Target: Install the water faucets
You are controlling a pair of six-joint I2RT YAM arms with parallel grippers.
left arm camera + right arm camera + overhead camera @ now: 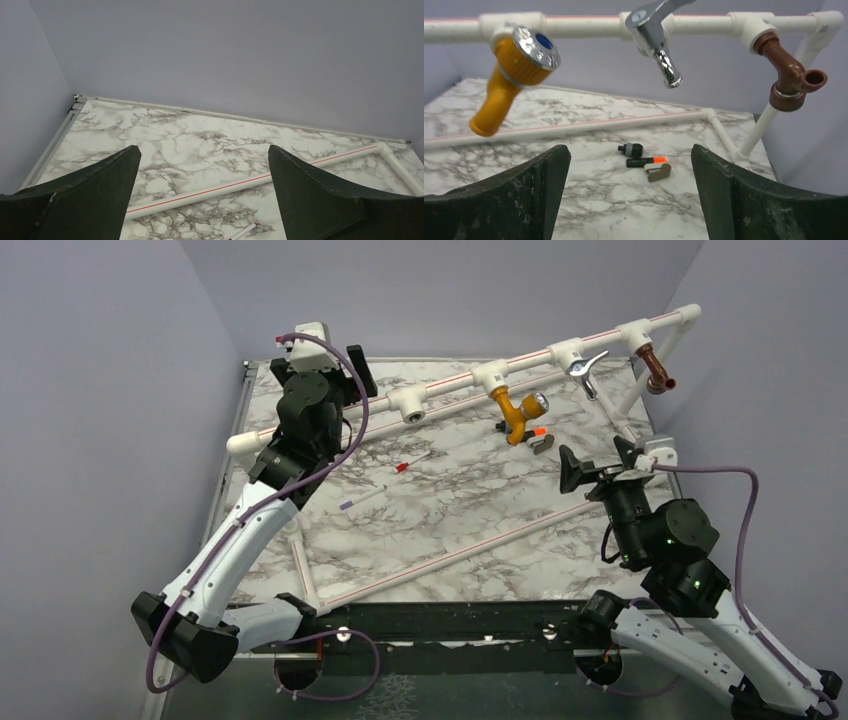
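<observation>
Faucet, black and orange-tipped (646, 161), lies just ahead of the right end effector (598, 463), long axis square across its approach. Nearer arm by far, and it's spread wide, holding nothing.

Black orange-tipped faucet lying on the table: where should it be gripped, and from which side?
Likely the slim barrel of the black orange-tipped faucet, from above with the open right gripper: it lies flat on the marble, its length crosswise in the right wrist view.

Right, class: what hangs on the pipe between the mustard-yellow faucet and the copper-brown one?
The chrome lever-handled faucet, mounted on the white pipe; the right wrist view shows it best.
</observation>
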